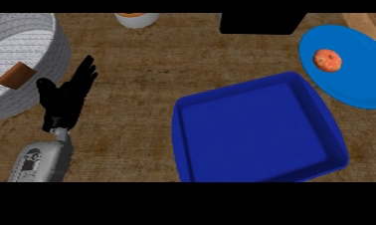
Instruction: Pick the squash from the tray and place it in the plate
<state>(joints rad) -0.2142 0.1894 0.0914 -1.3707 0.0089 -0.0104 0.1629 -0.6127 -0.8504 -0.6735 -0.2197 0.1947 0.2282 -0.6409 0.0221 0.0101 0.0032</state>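
One hand shows, the left hand (66,97), fingers straight and spread, holding nothing. To its right on the tabletop (147,69) lies one dark blue tray (253,129), near edge cut off. Farther right, one lighter blue plate (352,77), partly cut off, carries the single orange squash (328,59).

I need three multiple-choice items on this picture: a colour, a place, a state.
1. What colour is the tray? A red B dark blue C white
2. Where does the squash lie? A on the plate B in the tray C under the tray
3. How is the left hand? A shut on the squash B open, fingers straight C curled into a fist
Answers: 1 B, its floor and walls are dark blue; 2 A, it sits on the light blue plate; 3 B, it holds nothing.
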